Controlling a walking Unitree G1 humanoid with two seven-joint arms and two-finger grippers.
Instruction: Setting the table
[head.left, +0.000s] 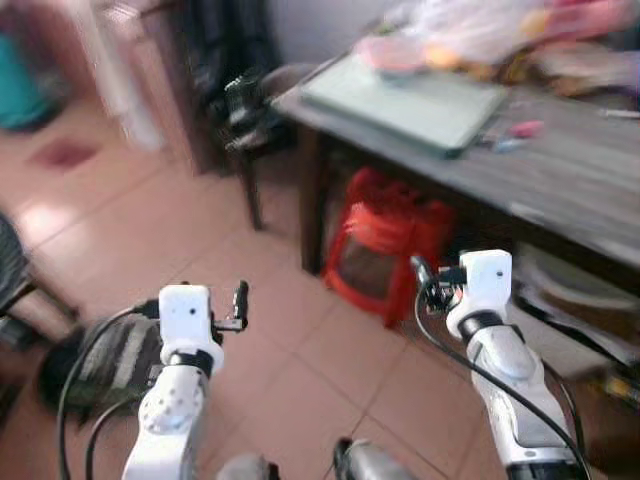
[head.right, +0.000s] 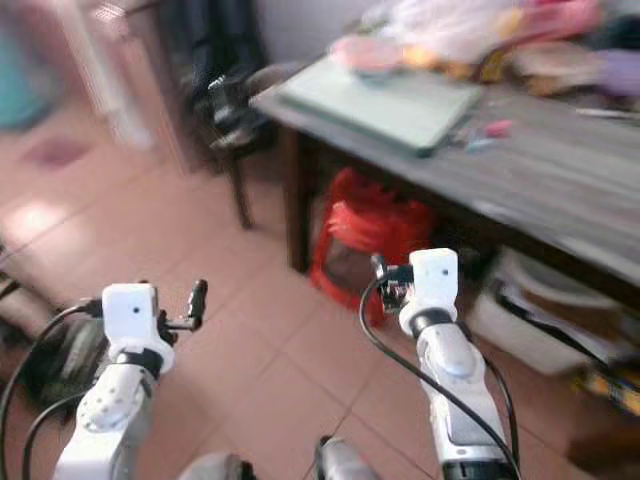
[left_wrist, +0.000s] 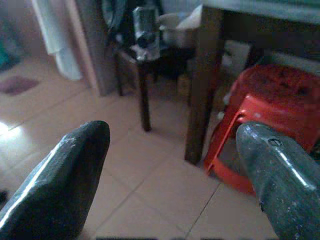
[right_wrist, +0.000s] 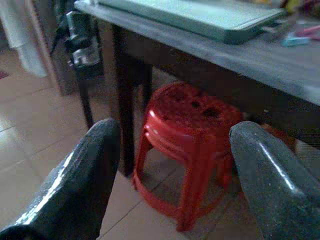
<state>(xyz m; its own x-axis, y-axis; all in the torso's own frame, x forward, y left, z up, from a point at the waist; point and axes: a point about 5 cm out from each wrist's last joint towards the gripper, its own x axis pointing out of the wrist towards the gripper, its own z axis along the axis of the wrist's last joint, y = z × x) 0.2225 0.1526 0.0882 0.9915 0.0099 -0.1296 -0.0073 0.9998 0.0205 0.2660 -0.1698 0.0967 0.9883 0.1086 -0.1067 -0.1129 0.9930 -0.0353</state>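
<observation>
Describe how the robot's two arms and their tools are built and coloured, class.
Both arms are silver-white jointed tubes ending in boxy white wrist housings with a small dark dot. Black cables loop along each. The left tool and right tool each carry two long black fingers with rounded, slightly glossy tips.

A dark wooden table (head.left: 560, 190) holds a pale green tray (head.left: 405, 100); a red stool (head.left: 385, 240) stands beneath, both arms raised over tiled floor (head.left: 180, 230).

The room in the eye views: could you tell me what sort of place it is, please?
Probably a lived-in home's dining area: a dark wooden table cluttered with blurred items, stacked red plastic stools tucked beneath it, and a pale terracotta tiled floor.
</observation>
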